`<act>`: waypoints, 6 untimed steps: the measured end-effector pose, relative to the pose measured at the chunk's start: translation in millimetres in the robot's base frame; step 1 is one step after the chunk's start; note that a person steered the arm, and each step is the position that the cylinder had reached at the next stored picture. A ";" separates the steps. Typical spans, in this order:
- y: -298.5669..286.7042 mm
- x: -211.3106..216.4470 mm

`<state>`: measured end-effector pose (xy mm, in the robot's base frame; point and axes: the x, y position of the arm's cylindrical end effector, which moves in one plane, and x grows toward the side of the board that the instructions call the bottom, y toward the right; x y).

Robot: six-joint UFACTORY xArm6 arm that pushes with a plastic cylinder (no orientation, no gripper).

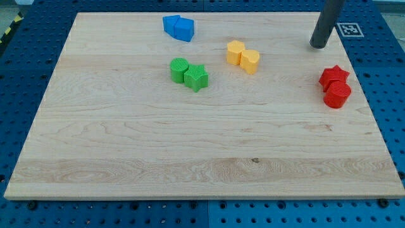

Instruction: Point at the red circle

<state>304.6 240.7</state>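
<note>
The red circle (338,95) lies near the board's right edge, touching a red star (333,76) just above it. My tip (319,45) rests on the board at the upper right, above and a little left of the red star, apart from both red blocks.
Two blue blocks (178,27) touch at the top centre. A yellow hexagon (235,52) touches a yellow block (250,61) at upper centre. A green circle (180,69) touches a green star (197,77). The wooden board (126,152) lies on a blue pegboard; a marker tag (348,29) sits at top right.
</note>
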 end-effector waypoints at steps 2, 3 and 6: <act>0.0 3.4; 2.5 27.4; 53.7 106.0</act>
